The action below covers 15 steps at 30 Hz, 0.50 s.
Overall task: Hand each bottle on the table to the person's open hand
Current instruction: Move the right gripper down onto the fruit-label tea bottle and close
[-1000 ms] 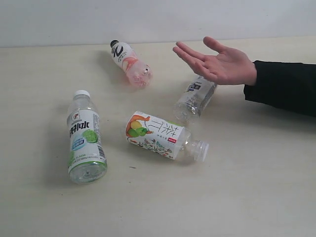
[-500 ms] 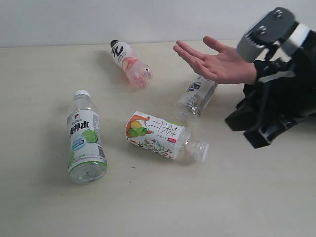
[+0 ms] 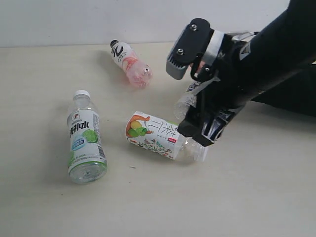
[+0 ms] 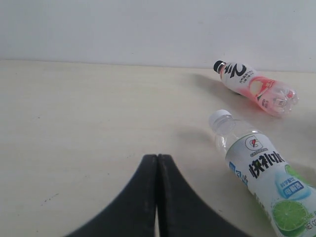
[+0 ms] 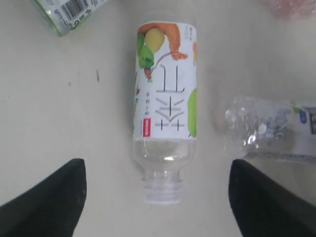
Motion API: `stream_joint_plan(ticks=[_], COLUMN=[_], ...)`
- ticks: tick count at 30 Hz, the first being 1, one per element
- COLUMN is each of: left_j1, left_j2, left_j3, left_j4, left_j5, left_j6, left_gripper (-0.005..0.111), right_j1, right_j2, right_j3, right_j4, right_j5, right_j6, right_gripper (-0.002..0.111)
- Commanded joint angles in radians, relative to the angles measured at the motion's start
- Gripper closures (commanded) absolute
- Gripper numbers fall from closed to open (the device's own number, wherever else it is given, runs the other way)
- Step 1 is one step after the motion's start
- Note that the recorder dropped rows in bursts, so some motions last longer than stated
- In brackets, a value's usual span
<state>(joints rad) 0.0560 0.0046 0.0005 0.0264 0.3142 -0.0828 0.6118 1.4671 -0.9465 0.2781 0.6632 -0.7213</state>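
The desk [image 3: 49, 207] is matt and pale, with faint wood grain. The bottles [image 3: 155, 135] are clear, glossy plastic. The right end effector [image 5: 158, 200] looks like matt black plastic.

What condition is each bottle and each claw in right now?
green-lime bottle, lying on its side, white cap on
fruit-label bottle, lying on its side, not gripped
pink bottle, lying on its side, black cap on
clear bottle, lying flat
left gripper, shut, empty
right gripper, open, holding nothing

The fruit-label bottle [image 5: 165, 84] reads "茶π"; the lime-label bottle [image 4: 269, 182] carries bold black Chinese characters.
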Motion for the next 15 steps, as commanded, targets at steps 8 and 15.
stream_joint_plan(ticks=[8, 15], left_j1=[-0.007, -0.007], left_j2=[-0.005, -0.005], left_j3=[0.0, 0.0], left_j4=[-0.006, -0.006], left_j5=[-0.002, -0.002], left_j6=[0.001, 0.001], left_gripper=[0.107, 0.107], right_j1=[0.105, 0.105], right_j2=[0.235, 0.334], right_j3=[-0.071, -0.114], right_j4=[-0.166, -0.197], right_j5=[-0.147, -0.167], right_j6=[0.094, 0.075], right_gripper=[0.024, 0.024])
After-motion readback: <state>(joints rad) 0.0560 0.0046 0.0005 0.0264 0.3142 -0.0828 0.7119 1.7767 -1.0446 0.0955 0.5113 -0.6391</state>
